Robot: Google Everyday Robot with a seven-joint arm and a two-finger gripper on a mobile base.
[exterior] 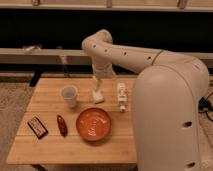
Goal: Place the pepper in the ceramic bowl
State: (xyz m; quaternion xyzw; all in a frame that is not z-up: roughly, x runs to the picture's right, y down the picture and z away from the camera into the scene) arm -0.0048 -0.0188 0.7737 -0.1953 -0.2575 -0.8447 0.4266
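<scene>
Over the far middle of the wooden table (pixel 55 147), the gripper (pixel 97 94) hangs pointing straight down from the white arm (pixel 120 52), its tip well above the tabletop. Whether it is open or closed cannot be told from this view, but it carries nothing that can be seen. Just to its left stands a small white cup (pixel 69 95), and to its right a slim white bottle-like object (pixel 121 96) lies on the wood.

Nearer than the gripper, the ceramic bowl (pixel 93 124) sits upright with nothing in it. The pepper (pixel 62 125) lies flat on the table just left of the bowl, apart from its rim, with its long axis running roughly far to near. Further left lies an orange-faced packet with a dark border (pixel 37 126).

The step in hand looks like the reach for the pepper, which has not yet been gripped. To do it well, the gripper should probably stay high enough to clear the cup and travel near and left until it is centred over the pepper. It should turn so that it closes across the pepper's narrow width rather than along its length, and take hold near the thicker middle, since the glossy tapered skin may slip. The descent should come straight down, keeping off the bowl's rim on one side and the packet on the other. After that, only a short carry to the right is needed to reach the bowl.
</scene>
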